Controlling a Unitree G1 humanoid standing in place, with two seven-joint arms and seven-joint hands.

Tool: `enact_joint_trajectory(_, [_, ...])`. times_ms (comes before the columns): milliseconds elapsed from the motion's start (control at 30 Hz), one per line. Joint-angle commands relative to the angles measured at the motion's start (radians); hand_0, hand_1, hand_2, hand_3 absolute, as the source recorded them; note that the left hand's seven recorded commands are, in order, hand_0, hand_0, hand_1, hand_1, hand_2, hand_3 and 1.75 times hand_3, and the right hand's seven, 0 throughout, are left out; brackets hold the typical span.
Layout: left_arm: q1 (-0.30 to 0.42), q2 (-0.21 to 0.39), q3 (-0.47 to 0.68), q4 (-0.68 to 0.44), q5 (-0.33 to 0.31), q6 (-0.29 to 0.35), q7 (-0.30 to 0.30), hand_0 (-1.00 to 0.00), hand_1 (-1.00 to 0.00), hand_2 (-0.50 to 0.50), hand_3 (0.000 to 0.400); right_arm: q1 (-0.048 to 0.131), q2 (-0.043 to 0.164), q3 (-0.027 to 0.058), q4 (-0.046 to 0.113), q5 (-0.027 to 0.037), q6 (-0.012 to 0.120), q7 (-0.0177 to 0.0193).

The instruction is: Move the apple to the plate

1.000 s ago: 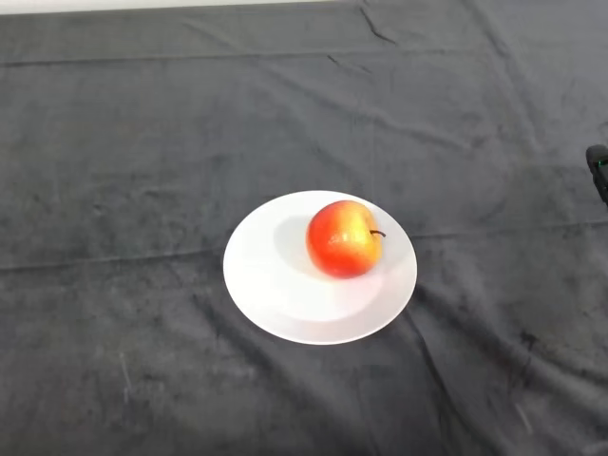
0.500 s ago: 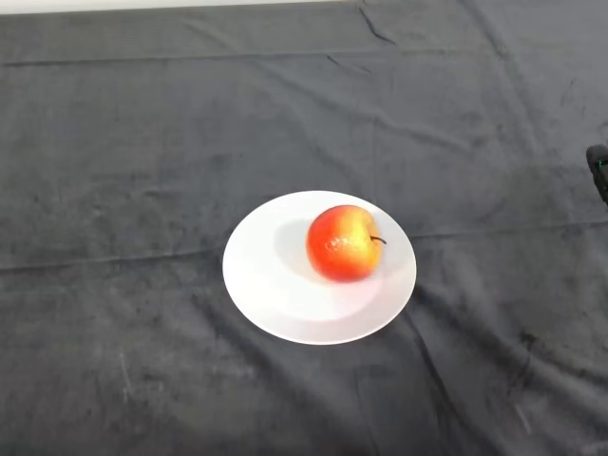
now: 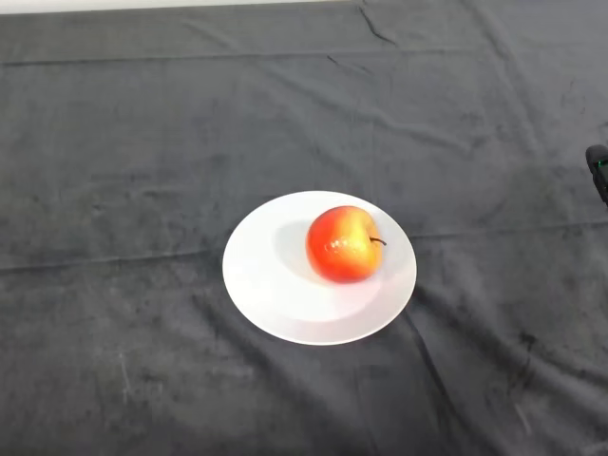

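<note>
Red-yellow apple (image 3: 343, 243) on white plate (image 3: 275, 285)

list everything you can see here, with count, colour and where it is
apple: one, red with a yellow patch, short dark stem pointing right, resting on the plate, right of the plate's middle
plate: one, white, round, lying flat on the cloth near the middle of the view
cloth: one, dark grey, creased, covering the table across almost the whole view
pale strip: one, whitish, along the top edge beyond the cloth
dark object: one, black, cut off by the right edge; what it is cannot be told
robot's arm and hand: none in view
</note>
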Motion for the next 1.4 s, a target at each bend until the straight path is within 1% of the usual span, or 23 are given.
enact_joint_trajectory(33, [-0.053, 0.078, 0.015, 0.044, 0.022, -0.021, -0.006, 0.0, 0.0, 0.0, 0.0, -0.021, -0.029, -0.0113, -0.022, 0.0285, -0.013, 0.001])
enact_joint_trajectory(400, [-0.058, 0.074, 0.012, 0.05, 0.03, -0.021, -0.009, 0.0, 0.0, 0.0, 0.0, -0.021, -0.03, -0.0116, -0.021, 0.0282, -0.013, 0.0014])
enact_joint_trajectory(667, [-0.054, 0.08, 0.019, 0.056, 0.024, -0.023, -0.027, 0.0, 0.0, 0.0, 0.0, -0.022, -0.03, -0.0117, -0.021, 0.028, -0.013, 0.0016])
enact_joint_trajectory(1400, [-0.068, 0.074, 0.016, 0.062, 0.034, -0.021, -0.026, 0.0, 0.0, 0.0, 0.0, -0.022, -0.03, -0.0122, -0.02, 0.0275, -0.013, 0.0019])
